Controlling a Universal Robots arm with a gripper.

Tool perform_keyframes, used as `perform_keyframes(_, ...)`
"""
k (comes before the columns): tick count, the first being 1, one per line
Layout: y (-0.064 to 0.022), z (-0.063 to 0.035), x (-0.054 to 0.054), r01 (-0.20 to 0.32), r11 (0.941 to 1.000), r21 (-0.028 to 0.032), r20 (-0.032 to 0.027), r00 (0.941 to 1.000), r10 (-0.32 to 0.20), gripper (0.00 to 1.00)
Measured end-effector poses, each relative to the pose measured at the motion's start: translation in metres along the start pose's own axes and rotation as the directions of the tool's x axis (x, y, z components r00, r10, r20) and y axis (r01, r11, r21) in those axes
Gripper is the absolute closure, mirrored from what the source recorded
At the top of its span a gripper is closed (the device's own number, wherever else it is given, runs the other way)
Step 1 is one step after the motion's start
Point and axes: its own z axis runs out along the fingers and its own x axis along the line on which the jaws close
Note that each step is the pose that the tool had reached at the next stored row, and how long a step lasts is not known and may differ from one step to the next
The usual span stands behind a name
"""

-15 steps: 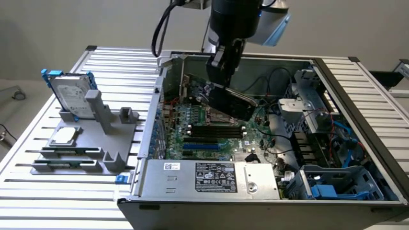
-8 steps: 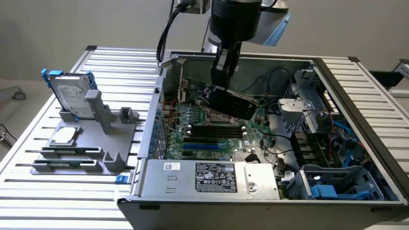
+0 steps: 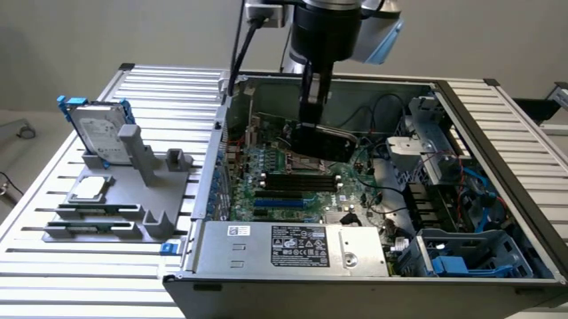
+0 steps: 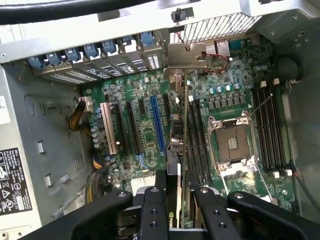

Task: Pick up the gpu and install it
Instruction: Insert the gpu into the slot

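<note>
Grips gpu (image 3: 326, 145) in closed tool (image 3: 310, 126), pinched across its upper edge | holds it edge-down inside open case (image 3: 373, 86), low over motherboard (image 3: 293, 189) | cannot tell whether seated | judges card stiff, light, fragile - best taken by shroud and bare board edge, never connector or components

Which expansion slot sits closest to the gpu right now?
The short black slot, beside the gpu in the gripper; the long blue slot, other black slots and white slot lie farther away.
</note>
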Motion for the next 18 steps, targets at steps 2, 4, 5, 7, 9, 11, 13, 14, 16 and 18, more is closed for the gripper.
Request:
perform_keyframes(2, 0.0001, 0.0013, 0.000, 0.035, 0.9994, -0.0001, 0.0074, 0.9994, -0.035, 0.74)
perform_keyframes(4, 0.0001, 0.0028, 0.000, 0.068, 0.9977, 0.0003, 0.0134, 0.9976, -0.068, 0.74)
perform_keyframes(5, 0.0002, 0.0037, 0.000, 0.083, 0.9965, 0.0006, 0.0153, 0.9964, -0.083, 0.74)
perform_keyframes(7, 0.0007, 0.0061, 0.000, 0.109, 0.9940, 0.0019, 0.0189, 0.9938, -0.109, 0.74)
perform_keyframes(9, 0.0011, 0.0086, 0.002, 0.122, 0.9925, 0.0032, 0.0242, 0.9922, -0.122, 0.74)
perform_keyframes(11, 0.0011, 0.0112, 0.005, 0.125, 0.9922, 0.0036, 0.0320, 0.9917, -0.125, 0.74)
perform_keyframes(13, 0.0010, 0.0135, 0.008, 0.125, 0.9921, 0.0037, 0.0374, 0.9914, -0.125, 0.74)
perform_keyframes(14, 0.0010, 0.0142, 0.009, 0.125, 0.9921, 0.0037, 0.0385, 0.9913, -0.125, 0.74)
perform_keyframes(16, 0.0010, 0.0150, 0.010, 0.125, 0.9921, 0.0037, 0.0394, 0.9913, -0.125, 0.74)
perform_keyframes(18, 0.0010, 0.0150, 0.011, 0.125, 0.9921, 0.0036, 0.0393, 0.9913, -0.125, 0.74)
